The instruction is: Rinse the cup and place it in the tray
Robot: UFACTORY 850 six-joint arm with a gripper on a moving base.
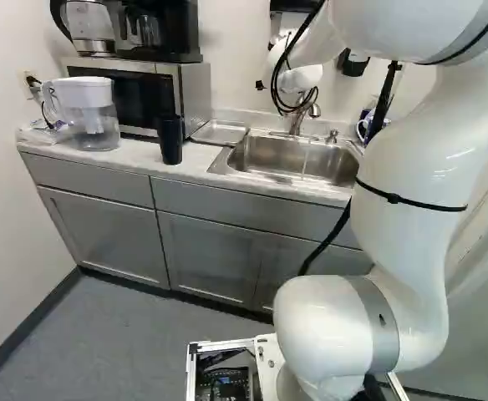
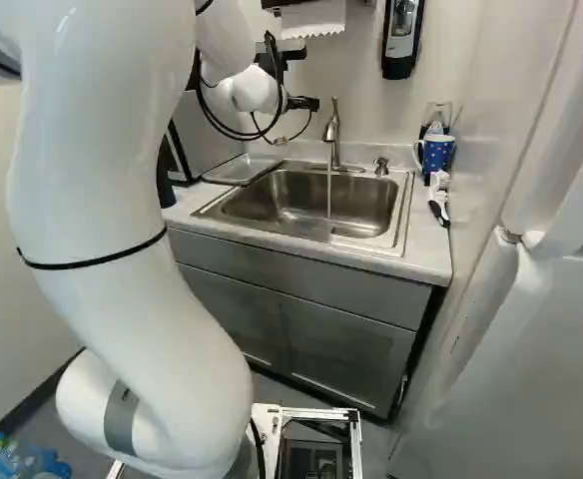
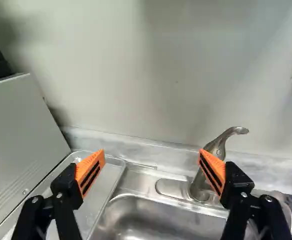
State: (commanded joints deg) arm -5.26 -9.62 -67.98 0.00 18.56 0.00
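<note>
Pincer (image 3: 151, 152) stands wide open, with nothing between its pads, behind and above the sink edge (image 2: 401, 215) as far as I can judge. Well to its left is the dark cup (image 1: 170, 142), upright on the counter, which I take as the task's cup. It stands just beside the microwave (image 1: 195, 92), so a wide approach could hit this body or tip the cup. Nearer, on the pincer's left side, lies the tray (image 3: 97, 192); a low sweep toward the cup may push it. Ahead, by the right finger, rises the faucet (image 3: 198, 187); going forward carelessly could knock its lever and change the water stream (image 2: 329, 195). Further right, the blue mug (image 2: 437, 155) could be mistaken for the wanted cup.
</note>
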